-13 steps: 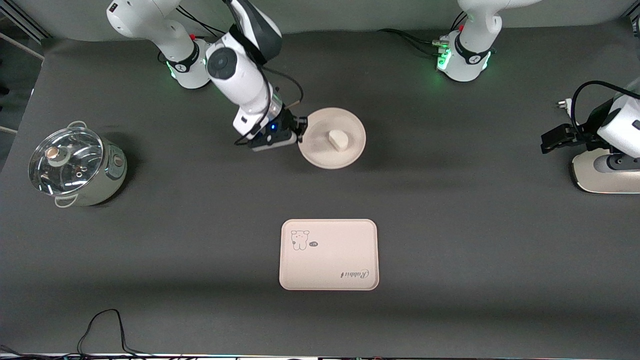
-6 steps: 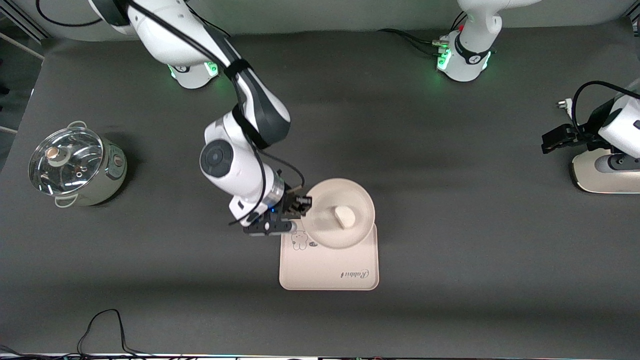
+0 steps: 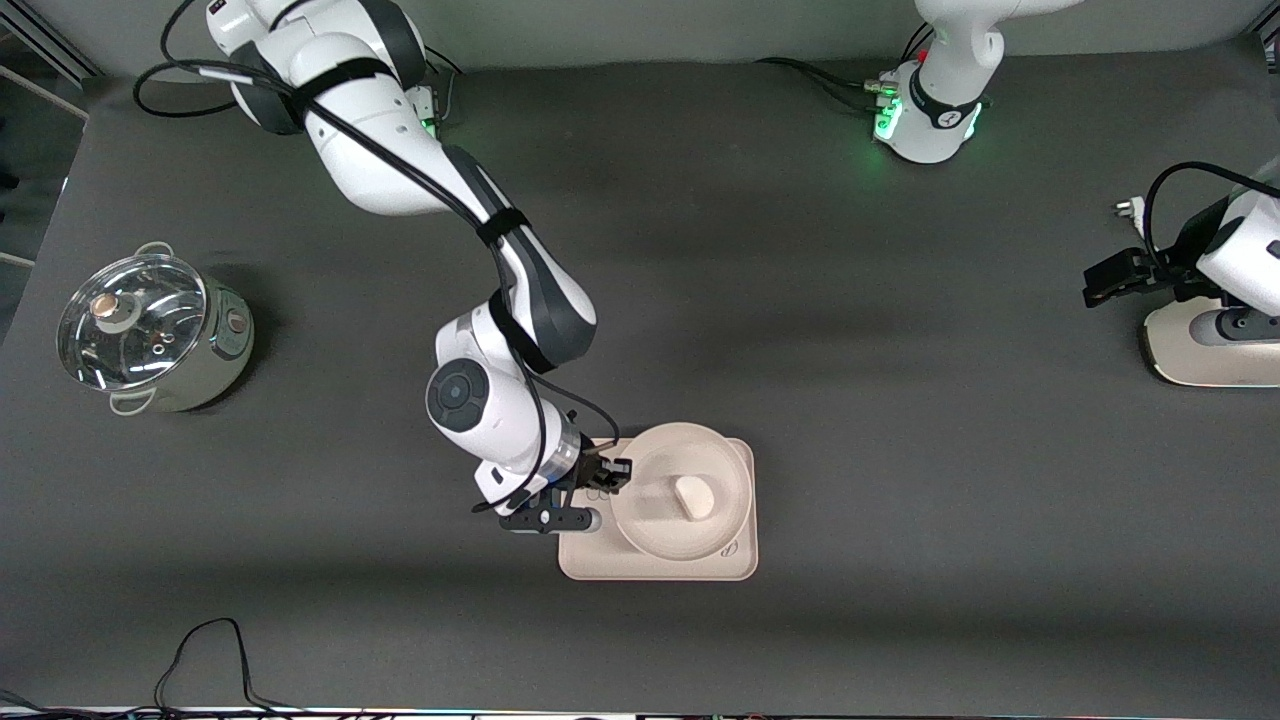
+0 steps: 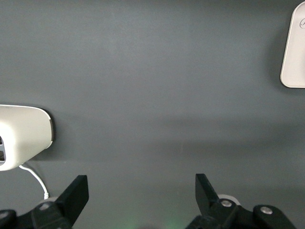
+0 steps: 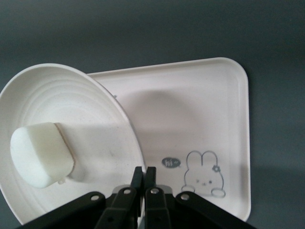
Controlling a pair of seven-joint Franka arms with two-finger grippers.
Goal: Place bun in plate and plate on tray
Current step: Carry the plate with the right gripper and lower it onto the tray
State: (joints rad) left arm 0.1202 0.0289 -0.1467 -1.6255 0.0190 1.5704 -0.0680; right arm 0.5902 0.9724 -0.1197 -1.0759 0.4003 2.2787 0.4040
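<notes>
Right end effector (image 3: 608,478) pinched shut, arm outstretched; left end effector (image 4: 142,195) spread wide, waiting.

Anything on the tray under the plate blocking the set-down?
Nothing visible. The right gripper, shut on the round cream plate holding the off-white bun, has it over the bare cream rectangular tray.

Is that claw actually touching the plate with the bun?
Touching: the right wrist view shows the right gripper pinched shut on the plate's rim.
</notes>
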